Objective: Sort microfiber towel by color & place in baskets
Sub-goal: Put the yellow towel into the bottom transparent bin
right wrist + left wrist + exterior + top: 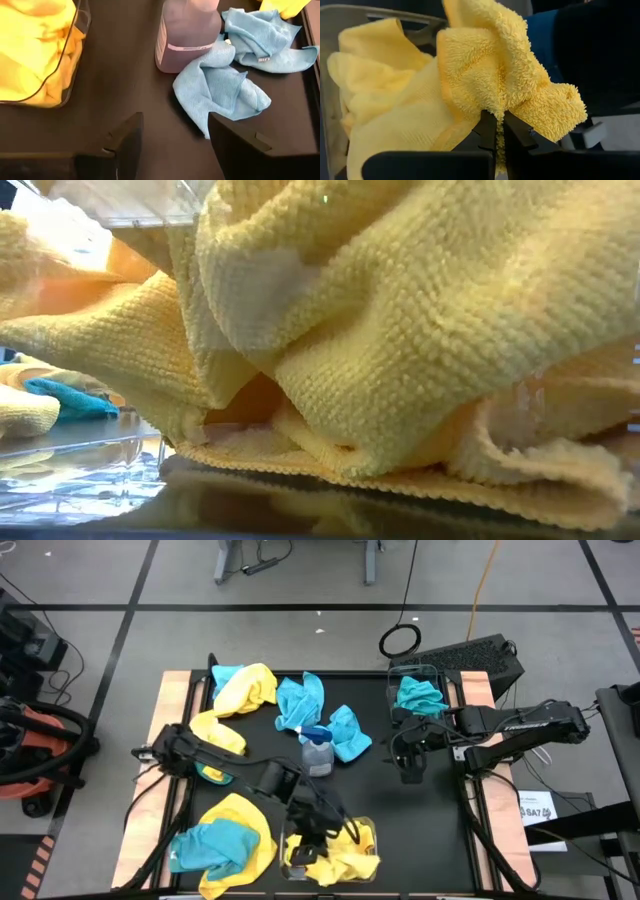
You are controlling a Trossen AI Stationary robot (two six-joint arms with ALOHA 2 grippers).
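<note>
My left gripper [305,838] is over the near clear basket [368,828], shut on a yellow towel [490,65]. More yellow towels [350,858] fill that basket and spill over its rim. My right gripper [410,768] hovers open over bare black mat, right of the spray bottle. The far clear basket [432,670] holds a teal towel [418,695]. Loose teal towels [300,702] [350,732] and yellow ones [245,685] [215,730] lie on the mat. A yellow and teal pile [225,840] lies near left. My left gripper pinches a bunched fold of the yellow towel [496,107] between its two fingers [517,132], coming from above and slanting down, high above the near basket. The towel bulges ahead of the fingertips over the other yellow towels [380,90]. I cannot tell whether it rests on them.
A clear spray bottle with blue trigger [318,748] stands mid-table between the grippers. In the right wrist view it [187,35] stands beside a light-blue towel [222,87]. There is bare mat [420,830] right of the near basket. A dark keyboard-like object [480,658] lies by the far right corner.
</note>
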